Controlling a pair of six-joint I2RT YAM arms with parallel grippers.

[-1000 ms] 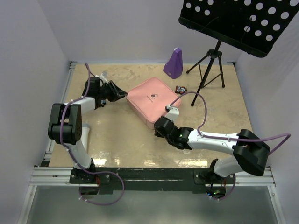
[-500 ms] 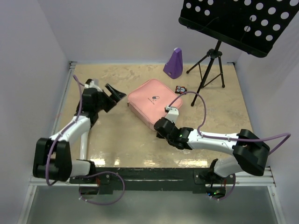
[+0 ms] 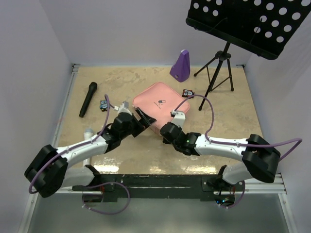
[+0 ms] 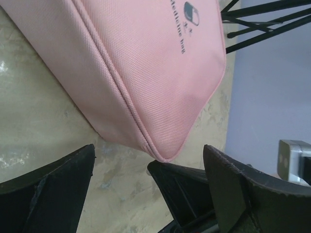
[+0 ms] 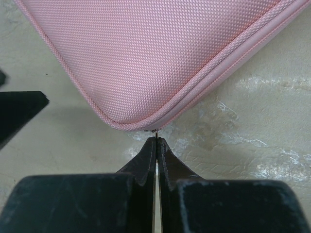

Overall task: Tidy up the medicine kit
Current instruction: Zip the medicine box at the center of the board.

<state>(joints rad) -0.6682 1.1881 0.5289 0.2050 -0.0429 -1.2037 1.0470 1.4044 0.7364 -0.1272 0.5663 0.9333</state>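
At the near corner of the medicine kit (image 5: 160, 53), the right jaws are pressed shut. Their tips meet the piped seam, where a tiny metal bit (image 5: 154, 130) shows. I judge this to be the zip pull, pinched so the case can be unzipped, though it is too small to be sure. Just to the left, the left jaws stand wide apart and empty, facing the same corner without touching it, probably ready to steady the case while the zip runs. The kit lies closed and flat near the middle of the tabletop (image 3: 146, 155), pill logo up. Farther out are a microphone (image 3: 88, 99) towards the left edge, a purple metronome (image 3: 180, 64) at the back, and a music stand (image 3: 243, 19) on the right.
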